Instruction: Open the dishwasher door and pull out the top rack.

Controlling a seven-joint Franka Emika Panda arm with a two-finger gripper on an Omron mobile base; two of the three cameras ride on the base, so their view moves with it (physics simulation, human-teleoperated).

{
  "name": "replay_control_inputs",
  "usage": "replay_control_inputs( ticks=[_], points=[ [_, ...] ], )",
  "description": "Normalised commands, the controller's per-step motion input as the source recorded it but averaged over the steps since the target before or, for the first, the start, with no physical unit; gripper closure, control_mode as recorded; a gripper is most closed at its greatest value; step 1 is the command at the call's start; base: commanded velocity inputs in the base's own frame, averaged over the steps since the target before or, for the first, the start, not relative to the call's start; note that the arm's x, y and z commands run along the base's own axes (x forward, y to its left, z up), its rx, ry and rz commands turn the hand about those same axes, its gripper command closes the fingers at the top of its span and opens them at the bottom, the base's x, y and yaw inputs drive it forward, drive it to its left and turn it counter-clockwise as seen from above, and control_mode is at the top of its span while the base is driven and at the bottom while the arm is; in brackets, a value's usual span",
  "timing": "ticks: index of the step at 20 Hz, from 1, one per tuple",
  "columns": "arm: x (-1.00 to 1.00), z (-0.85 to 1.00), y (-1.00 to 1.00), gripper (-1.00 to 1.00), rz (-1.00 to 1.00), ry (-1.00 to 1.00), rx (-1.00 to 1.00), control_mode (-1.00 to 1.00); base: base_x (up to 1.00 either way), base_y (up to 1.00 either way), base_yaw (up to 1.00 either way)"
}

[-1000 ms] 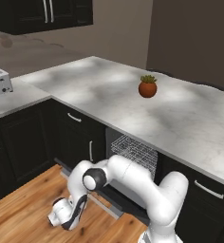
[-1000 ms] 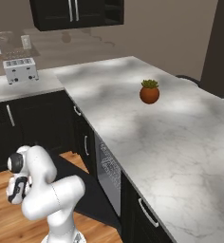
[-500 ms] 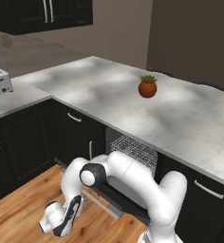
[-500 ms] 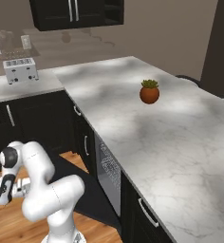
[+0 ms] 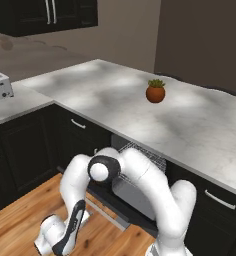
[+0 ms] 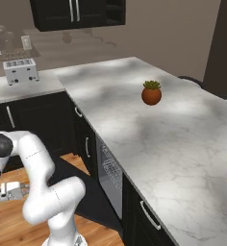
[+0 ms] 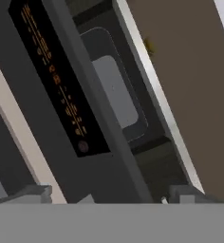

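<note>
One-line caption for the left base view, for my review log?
White arm reaches low toward the wood floor before the lowered black dishwasher door; grey-white wire top rack sits inside under the marble counter.

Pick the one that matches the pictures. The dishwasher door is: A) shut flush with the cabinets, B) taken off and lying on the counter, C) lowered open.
C: the dishwasher door lies lowered out over the floor, with the top rack showing under the counter edge.

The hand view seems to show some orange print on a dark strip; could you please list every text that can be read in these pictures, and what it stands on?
Nothing can be read.
Orange markings on the dishwasher door's black control strip: too blurred to read.
Toaster, potted plant: no text visible.
</note>
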Motion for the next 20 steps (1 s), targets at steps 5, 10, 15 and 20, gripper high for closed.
replay_control_inputs(
  ticks=[5,10,15,20],
  points=[
    [-0.44,1.00,-0.23,-1.00,0.05,-0.16,0.13,-1.00,0.00,0.00,0.00],
    [-0.34,1.00,-0.29,-1.00,0.05,-0.07,0.14,-1.00,0.00,0.00,0.00],
    [-0.15,1.00,-0.33,-1.00,0.03,0.00,0.12,-1.00,0.00,0.00,0.00],
    [-0.04,1.00,-0.16,-1.00,0.00,0.00,0.07,-1.00,0.00,0.00,0.00]
  ],
)
